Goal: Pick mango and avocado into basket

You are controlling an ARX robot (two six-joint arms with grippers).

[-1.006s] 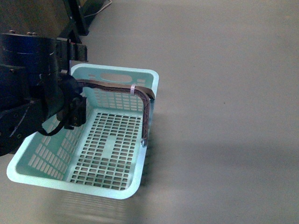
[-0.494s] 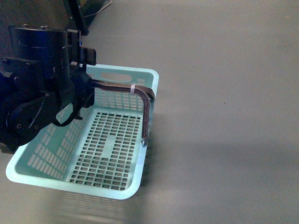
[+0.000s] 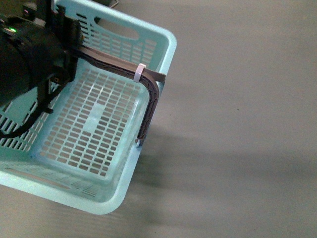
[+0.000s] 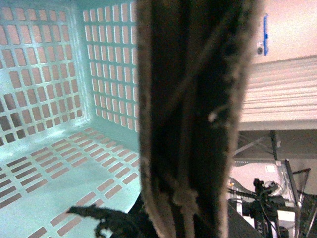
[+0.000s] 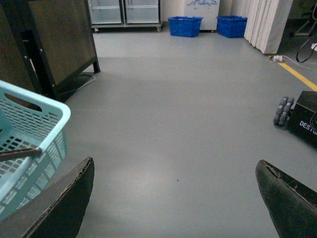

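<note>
Left gripper (image 4: 198, 124): the fingers fill the middle of the left wrist view as one dark, frayed band with no gap between them. I read them as pinched on the handle (image 3: 151, 101); the contact itself is hidden under the left arm (image 3: 29, 59).

Right gripper (image 5: 174, 163): spread wide, nothing between the fingers, only bare floor (image 3: 237, 124) beyond. The arm is absent from the front view.

Basket (image 3: 69, 193), front view:
- Lies from the left arm toward 4–5 o'clock.
- Long axis runs roughly 1 o'clock to 7 o'clock, with the grip-slot end at the 1 o'clock side.
- Looks tilted, and its shadow falls offset on the floor toward 3 o'clock, so probably raised.
- Light turquoise, slotted sides and bottom.
- The brown-grey handle bends at the corner, with a white tie (image 3: 140, 73) just before the bend.
- The inside shows no contents in the front or left wrist views.
- One corner also shows in the right wrist view, apart from that gripper.

Mango and avocado: in none of the three views. Their direction from either gripper cannot be stated, nor how they lie.

Judgement: nothing loaded yet. The left arm is occupied with the basket, so the right arm is the free one for picking once fruit comes into view.
</note>
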